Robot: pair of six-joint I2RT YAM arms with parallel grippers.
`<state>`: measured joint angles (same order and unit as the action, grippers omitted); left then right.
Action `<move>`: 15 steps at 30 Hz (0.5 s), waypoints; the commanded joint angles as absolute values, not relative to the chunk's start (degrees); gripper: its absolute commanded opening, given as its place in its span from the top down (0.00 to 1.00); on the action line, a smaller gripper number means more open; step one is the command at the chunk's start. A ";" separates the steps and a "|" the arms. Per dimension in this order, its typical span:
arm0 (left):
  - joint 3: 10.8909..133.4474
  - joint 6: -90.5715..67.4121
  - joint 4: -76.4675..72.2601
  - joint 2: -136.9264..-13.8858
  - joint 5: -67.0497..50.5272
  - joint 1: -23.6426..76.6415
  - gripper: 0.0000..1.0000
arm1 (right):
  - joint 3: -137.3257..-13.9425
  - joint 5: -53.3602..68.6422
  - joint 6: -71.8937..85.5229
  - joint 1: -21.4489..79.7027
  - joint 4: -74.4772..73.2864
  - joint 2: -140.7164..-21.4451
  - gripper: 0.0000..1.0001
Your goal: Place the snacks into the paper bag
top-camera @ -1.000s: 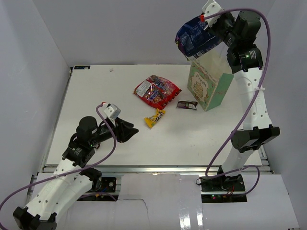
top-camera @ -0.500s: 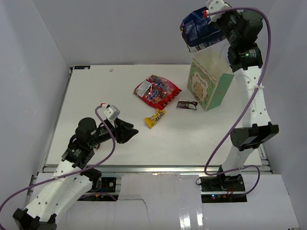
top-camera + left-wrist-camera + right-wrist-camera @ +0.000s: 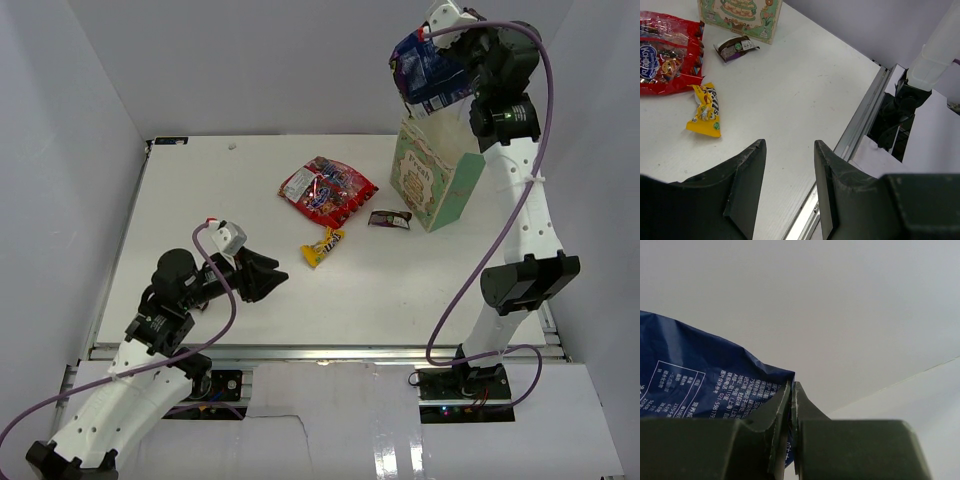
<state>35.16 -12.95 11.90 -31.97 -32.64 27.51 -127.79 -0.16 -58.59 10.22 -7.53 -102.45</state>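
Bright, even, diffuse light fills the white enclosure, and the overhead view is sharp throughout. Shadows on the table (image 3: 200, 220) are faint and soft-edged. The red candy bag (image 3: 662, 55) shows small glare spots on its crinkles. Close to their wrist cameras, the left gripper (image 3: 789, 145) and right gripper (image 3: 791, 387) look dark and slightly soft, while print on the purple-blue bag (image 3: 695, 385) stays legible.

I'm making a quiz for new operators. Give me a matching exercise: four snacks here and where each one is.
1 purple-blue bag
2 red candy bag
3 dark brown wrapper
4 yellow packet

A beside the paper bag's foot
B pinched in the right gripper, in the air
C snack nearest the left gripper
D lying farthest back on the table

Pairs: 1-B, 2-D, 3-A, 4-C
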 commanded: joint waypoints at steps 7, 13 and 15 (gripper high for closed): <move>34.45 -13.10 10.20 -29.45 -36.03 27.51 0.46 | -123.58 -6.50 -67.23 10.11 6.50 -97.12 0.92; 34.28 -13.10 10.02 -29.18 -36.65 27.42 0.46 | -121.56 -7.65 -70.22 10.19 7.29 -96.86 0.92; 34.28 -13.10 9.93 -29.00 -36.74 27.51 0.46 | -121.20 -7.65 -70.31 10.20 6.86 -96.51 0.92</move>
<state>34.94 -12.99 11.31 -29.50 -35.31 27.51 -119.63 -6.11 -66.06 10.24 -6.07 -102.37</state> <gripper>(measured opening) 0.535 0.078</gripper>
